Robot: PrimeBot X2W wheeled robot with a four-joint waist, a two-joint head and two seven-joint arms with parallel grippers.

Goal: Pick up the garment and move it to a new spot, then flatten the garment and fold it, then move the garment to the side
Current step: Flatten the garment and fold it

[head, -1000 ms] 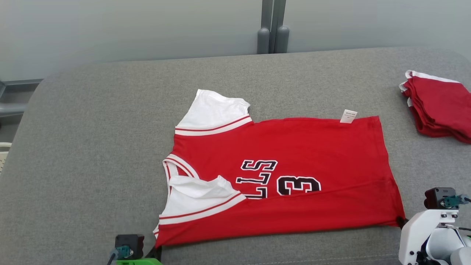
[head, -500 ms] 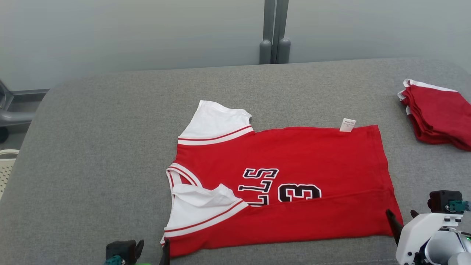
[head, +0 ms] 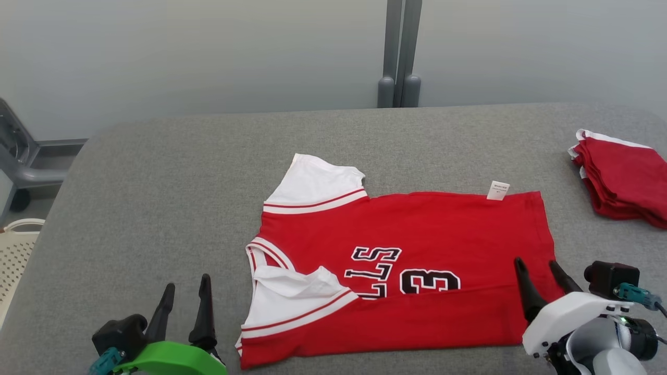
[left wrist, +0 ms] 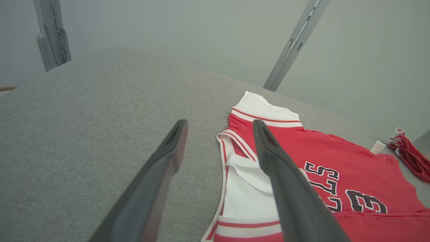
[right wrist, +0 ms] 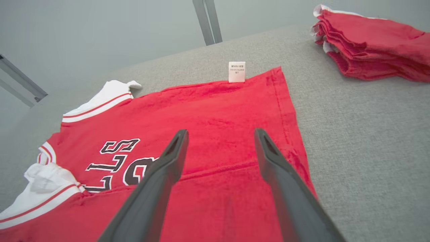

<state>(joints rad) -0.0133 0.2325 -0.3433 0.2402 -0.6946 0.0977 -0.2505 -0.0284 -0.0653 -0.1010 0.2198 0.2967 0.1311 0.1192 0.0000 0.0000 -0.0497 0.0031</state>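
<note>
Garment point(head: 406, 271) lies near the middle of the grey table point(head: 156, 182), a red jersey with black-and-white lettering, its neck end toward 9 o'clock and its hem toward 3 o'clock in my head view. The long edge nearest me is folded up over the body, covering the lower part of the letters and the number. One white sleeve point(head: 318, 182) sticks out flat at the 11 o'clock corner; the other sleeve point(head: 292, 297) lies rumpled on top of the cloth by the collar, at about 8 o'clock. A small white label point(head: 497, 190) stands out from the far edge near the 1 o'clock corner. My left end effector point(head: 186, 284) sits at 7 o'clock, fingers spread wide with nothing between them, over bare table just beside the collar end and apart from the cloth. My right end effector point(head: 535, 263) is at 4 o'clock, also spread wide and holding nothing, its fingers over the hem end of the garment; I cannot tell whether the tips touch the fabric. A stack of folded red clothes point(head: 625, 177) rests at the table's 2 o'clock edge, well apart from the jersey. A white perforated basket point(head: 15, 250) shows off the table at 9 o'clock.
</note>
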